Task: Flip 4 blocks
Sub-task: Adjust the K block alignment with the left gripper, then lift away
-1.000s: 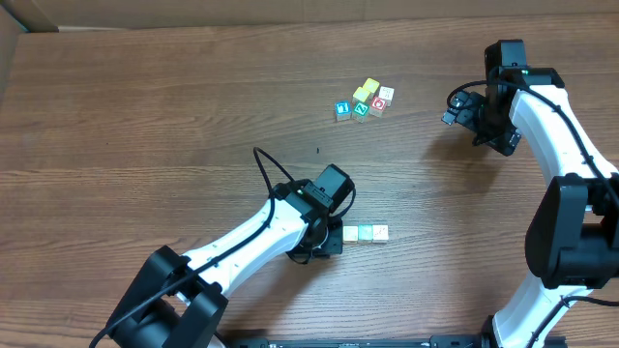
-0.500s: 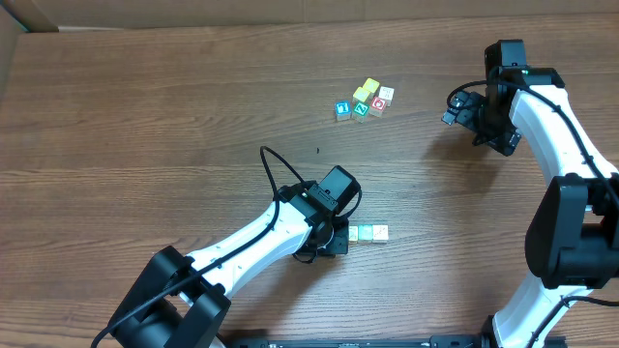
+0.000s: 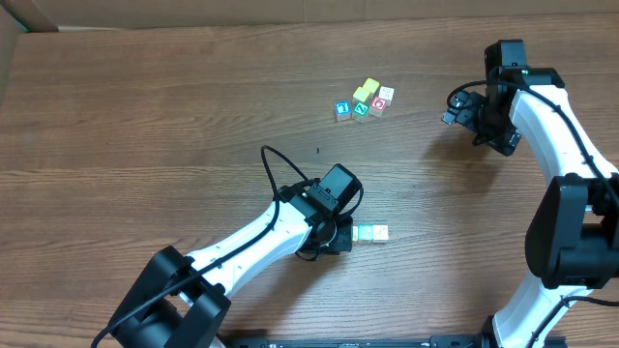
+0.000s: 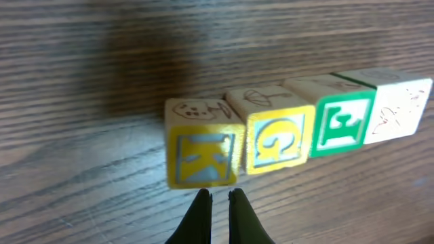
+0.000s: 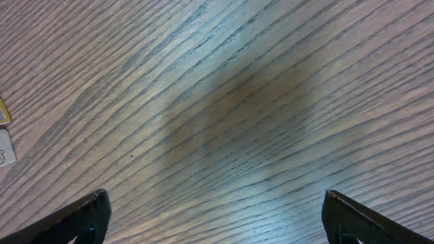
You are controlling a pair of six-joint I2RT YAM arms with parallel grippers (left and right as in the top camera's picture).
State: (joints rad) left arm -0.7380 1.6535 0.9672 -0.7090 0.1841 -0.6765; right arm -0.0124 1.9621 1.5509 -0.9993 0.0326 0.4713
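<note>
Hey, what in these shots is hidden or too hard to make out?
Overhead: the left arm covers the two yellow blocks in the near row.
Overhead: prints on the far cluster are too small to read.
Right wrist: two slivers at the left edge, probably blocks, are cut off by the frame.
Left wrist: the whitish block has a blurred print.

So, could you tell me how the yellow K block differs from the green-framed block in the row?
The yellow K block has a yellow frame; the green-framed block has a green one. The K block ends the row, nearest the left gripper; the green one sits mid-row. Both are wooden letter cubes.
</note>
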